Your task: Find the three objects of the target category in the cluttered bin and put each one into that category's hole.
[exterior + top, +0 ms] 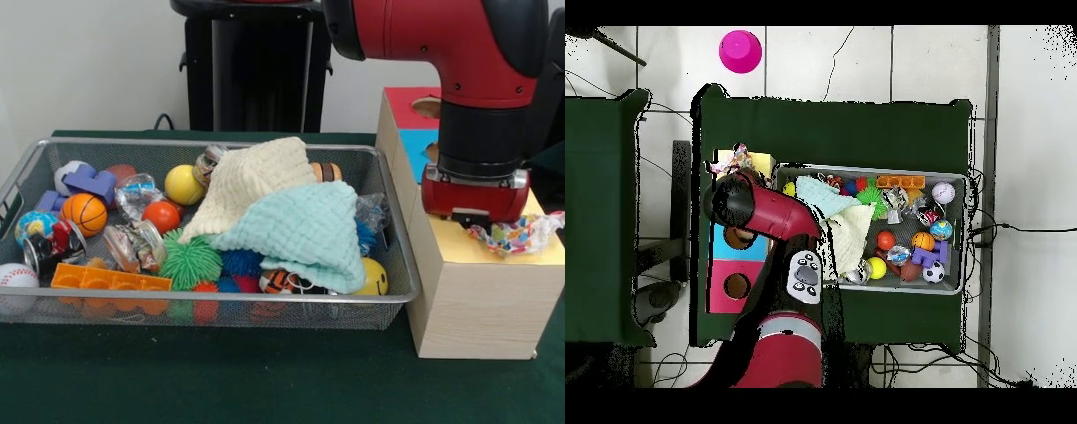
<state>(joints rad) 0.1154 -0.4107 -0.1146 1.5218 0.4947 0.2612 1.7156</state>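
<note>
Front view: my red arm [459, 62] comes down over the wooden sorting box [481, 300] beside the wire mesh bin [221, 309]. My pincer [473, 219] sits low over the box's yellow top panel, its tips hidden from the camera, so I cannot tell whether it is open or closed. A crinkled, multicoloured wrapper [516, 235] lies on the yellow panel, just beside my wrist. In the bin, a cream cloth [256, 181] and a mint-green cloth [305, 230] are heaped over balls and toys, among them a small basketball [85, 213], a yellow ball [184, 185], a green spiky ball [190, 261] and an orange block [110, 280]. Seen from overhead, the wrapper [735, 160] rests at the box's yellow end, with blue and pink panels [730, 285] further along, each with a hole.
</note>
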